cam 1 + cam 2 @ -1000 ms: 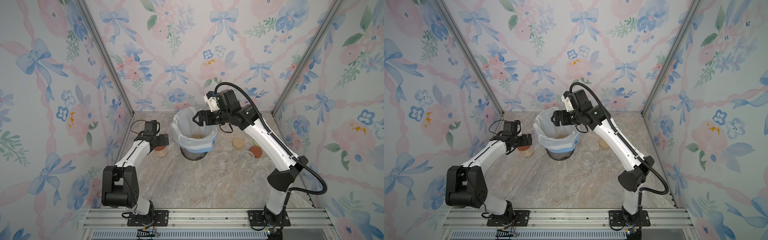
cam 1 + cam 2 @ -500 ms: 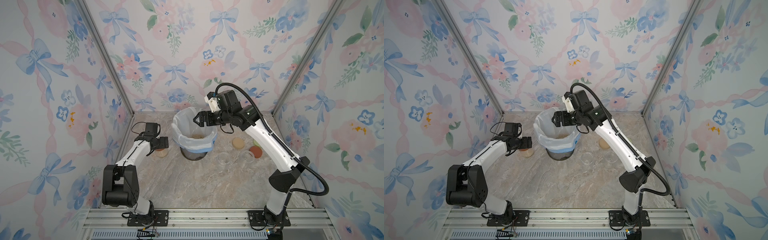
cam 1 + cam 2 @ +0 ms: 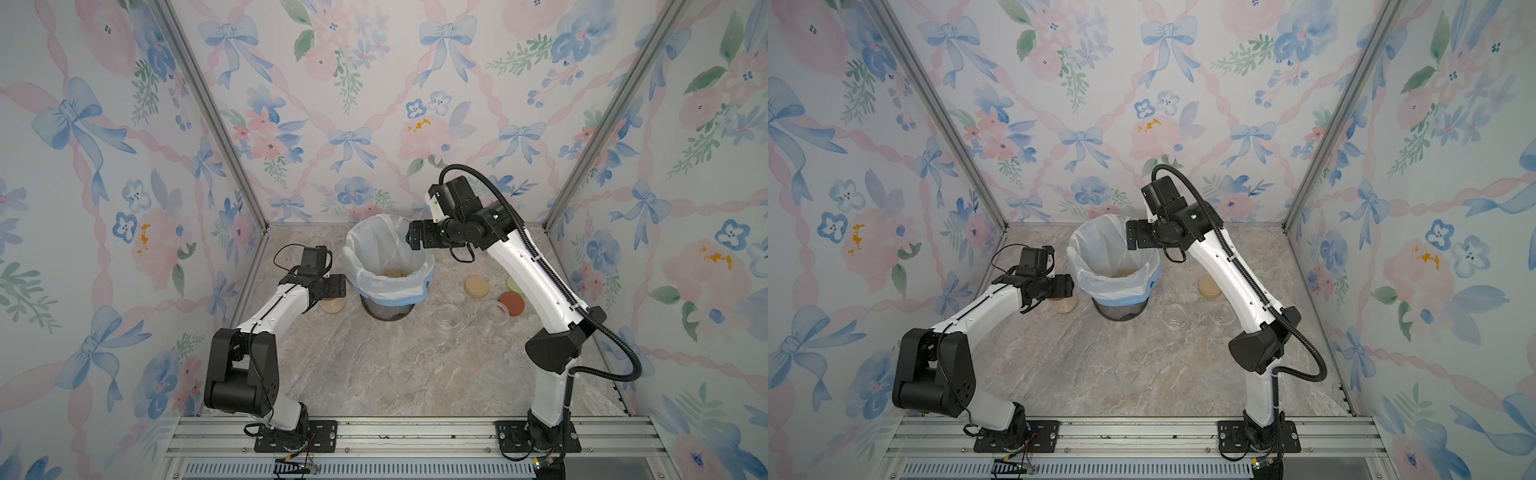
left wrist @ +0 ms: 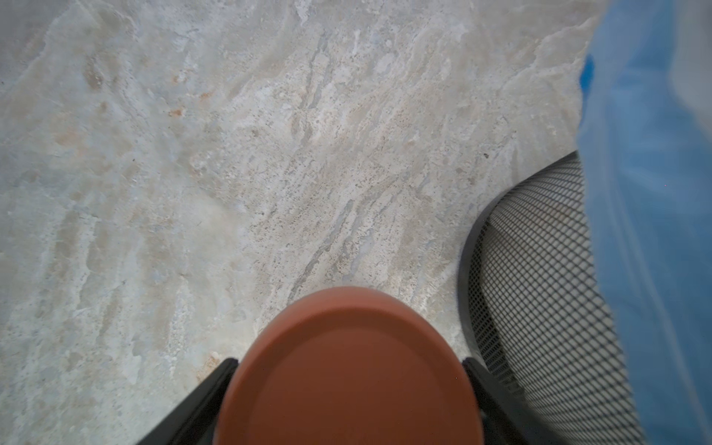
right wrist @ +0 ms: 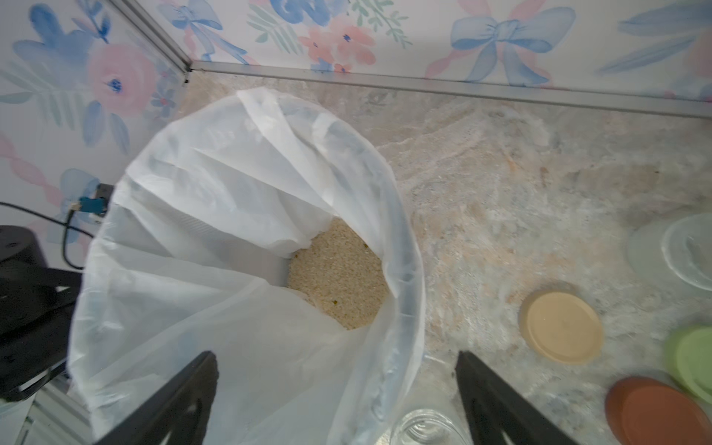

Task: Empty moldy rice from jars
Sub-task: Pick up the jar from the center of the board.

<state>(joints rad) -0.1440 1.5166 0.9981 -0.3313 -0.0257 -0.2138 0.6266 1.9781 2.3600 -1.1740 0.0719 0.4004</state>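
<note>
Item one, left of centre in both top views: my left gripper [image 3: 334, 287], fingers pressed to opposite edges of the lid [image 4: 348, 366], so clamped on it. Item two, directly beneath: the jar [image 3: 1064, 306], upright on the table [image 3: 395, 374], just beside the bin [image 3: 386, 312], filled with rice [image 3: 332, 306]. Handling, as I judge it: stiff, smooth glass that breaks if knocked, with some weight while full. The lid is a slick disc, best taken across its rim as I have it. The glass below may turn with it unless braced low on the body. Item three, centre of frame: the bin with its white liner [image 5: 215, 200], soft and easily snagged, with a bed of rice at the bottom [image 5: 339, 281]. Loose grain should pour freely, though mouldy parts may clump. Item four, right of centre: my right gripper [image 5: 335, 354], jaws wide apart and holding nothing, above the bin's rim. Item five, lower right of centre: empty jars [image 3: 448, 316] [image 3: 495, 312], light and tippable. Item six, further right: loose lids, beige [image 3: 476, 286], green [image 3: 514, 284], red [image 3: 511, 303], flat on the table.
</note>
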